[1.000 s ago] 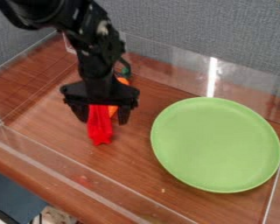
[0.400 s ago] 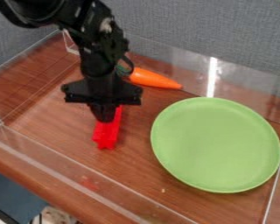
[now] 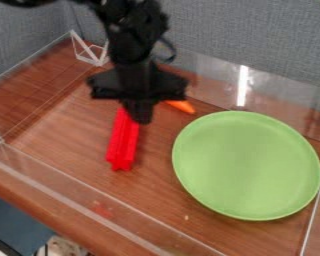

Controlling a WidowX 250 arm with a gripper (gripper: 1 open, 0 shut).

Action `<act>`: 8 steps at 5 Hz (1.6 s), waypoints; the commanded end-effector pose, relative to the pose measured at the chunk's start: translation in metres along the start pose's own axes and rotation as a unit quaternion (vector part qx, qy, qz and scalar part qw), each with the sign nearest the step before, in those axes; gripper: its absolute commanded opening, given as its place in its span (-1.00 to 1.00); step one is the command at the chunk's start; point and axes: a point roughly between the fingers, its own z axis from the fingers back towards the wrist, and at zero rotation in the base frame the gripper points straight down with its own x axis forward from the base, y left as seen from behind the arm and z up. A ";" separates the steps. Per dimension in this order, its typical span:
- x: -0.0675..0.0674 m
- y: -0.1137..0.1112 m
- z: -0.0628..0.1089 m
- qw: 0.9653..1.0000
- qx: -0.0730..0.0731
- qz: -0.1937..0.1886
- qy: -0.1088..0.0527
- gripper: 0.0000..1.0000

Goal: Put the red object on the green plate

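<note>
The red object (image 3: 120, 142), a long ridged bright red bar, lies at a slant on the wooden table. Its upper end sits behind the shut fingers and its lower end points down-left, on the wooden table. The green plate (image 3: 247, 166), large, round and light green, lies flat to the right of the bar. Nothing rests on the plate. My gripper is up and left of the plate's rim, pointing steeply down.
An orange carrot (image 3: 184, 106) peeks out behind the gripper, near the plate's far-left rim. Clear plastic walls (image 3: 243, 82) fence the wooden table (image 3: 56, 120) on all sides. A white wire stand (image 3: 83, 45) sits in the back left corner.
The fingers closed. The gripper then rose and moved right toward the plate, so more of the bar's length shows.
</note>
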 end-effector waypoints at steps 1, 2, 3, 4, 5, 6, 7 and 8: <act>-0.001 -0.038 0.013 0.999 -0.032 -0.028 -0.011 -1.00; -0.021 -0.052 0.006 0.999 -0.030 -0.036 -0.004 -1.00; -0.016 -0.029 -0.005 1.000 -0.012 -0.016 0.002 1.00; -0.007 0.004 -0.017 1.000 0.008 0.020 0.005 1.00; 0.000 0.031 -0.032 0.999 0.029 0.044 0.009 1.00; 0.005 0.046 -0.049 0.997 0.042 0.059 0.017 1.00; 0.007 0.046 -0.060 0.997 0.046 0.060 0.024 1.00; 0.011 0.043 -0.059 0.997 0.046 0.055 0.025 1.00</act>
